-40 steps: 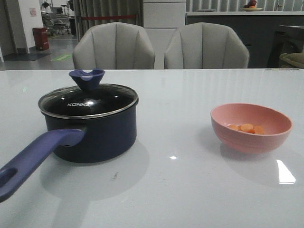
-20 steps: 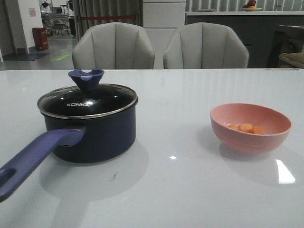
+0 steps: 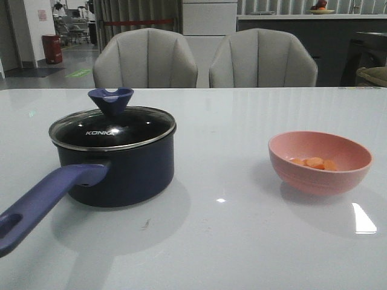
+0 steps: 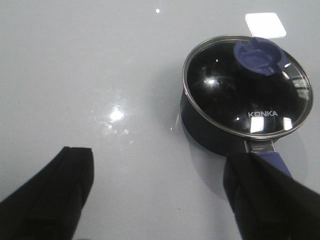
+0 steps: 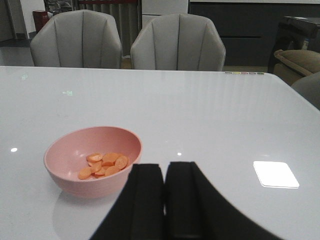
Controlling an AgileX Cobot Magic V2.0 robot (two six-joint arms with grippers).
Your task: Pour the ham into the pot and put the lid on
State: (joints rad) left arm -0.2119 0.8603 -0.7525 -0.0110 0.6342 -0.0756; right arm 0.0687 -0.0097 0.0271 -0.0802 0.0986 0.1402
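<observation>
Ham (image 5: pixel 104 165) slices, orange and flat, lie in pink bowl (image 5: pixel 60 172); left hand (image 4: pixel 160 192) is wide open, right hand (image 5: pixel 165 192) is closed on nothing

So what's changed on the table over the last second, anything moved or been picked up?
Nothing visibly changed. The lid sits on the pot, the ham lies in the pink bowl, and neither tool shows in the front view.

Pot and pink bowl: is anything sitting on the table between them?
No. In the front view, only bare white table lies between the pot and the pink bowl, apart from light reflections.
</observation>
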